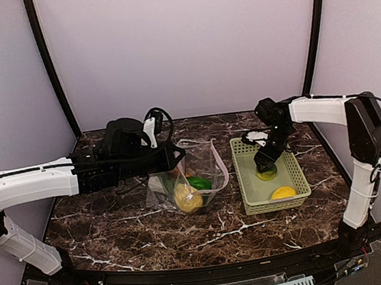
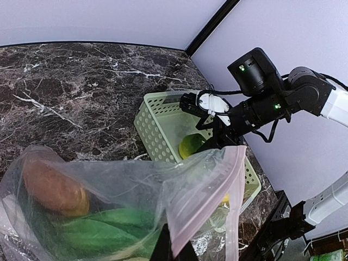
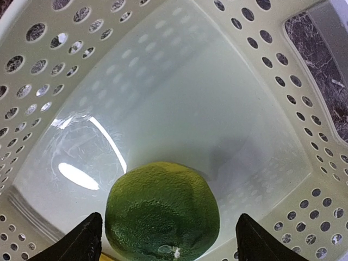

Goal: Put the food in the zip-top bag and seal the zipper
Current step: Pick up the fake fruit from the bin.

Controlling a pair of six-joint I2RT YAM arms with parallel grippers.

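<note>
The clear zip-top bag (image 1: 194, 173) stands open mid-table, its pink-tinted zipper edge (image 2: 204, 190) held up. My left gripper (image 1: 176, 155) is shut on the bag's mouth edge (image 2: 175, 247). Inside the bag lie a tan bumpy lump (image 1: 187, 198), a long green vegetable (image 1: 199, 182) and a reddish-orange, mango-like item. My right gripper (image 1: 267, 167) is open inside the green basket (image 1: 241, 154), its fingers (image 3: 81, 242) straddling a green lime (image 3: 163, 209) without touching it. A yellow lemon (image 1: 283, 192) lies at the basket's near end.
The light green slotted basket (image 3: 43, 65) sits right of the bag on the marble table (image 1: 117, 226). Purple walls and black frame posts (image 1: 49, 62) enclose the back and sides.
</note>
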